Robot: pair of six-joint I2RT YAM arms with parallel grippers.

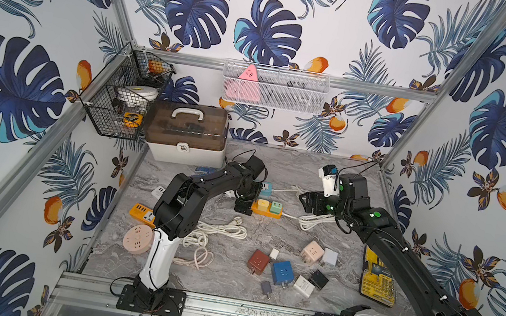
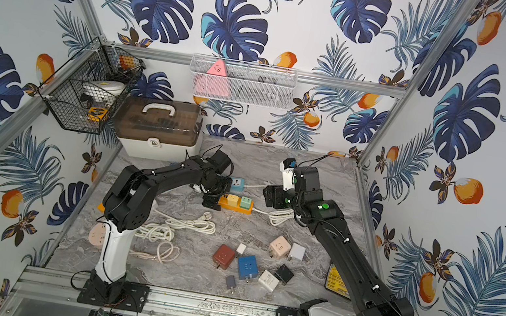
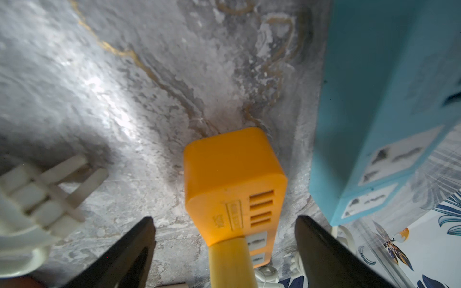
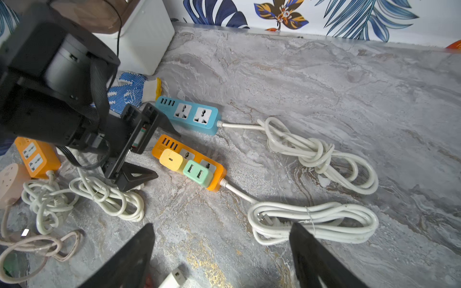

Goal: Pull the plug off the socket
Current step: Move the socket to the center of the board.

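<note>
A: The grey marble table [image 1: 267, 230] carries loose cube adapters [image 1: 282, 272] near its front edge.
B: Farther back, the left gripper [image 3: 224, 218] stands spread wide, straddling the end of the orange power strip [image 3: 232, 174], gripping nothing.
A: The yellow plug [image 4: 171, 159] and green plug [image 4: 197, 173] sit in that strip; the right gripper [image 4: 222, 224] hangs open, empty, near a coiled white cable [image 4: 349, 209].

My overhead pair looks down across the whole counter [image 1: 288, 164]; both wrist cameras face the orange strip [image 3: 232, 174], the left closest.
</note>
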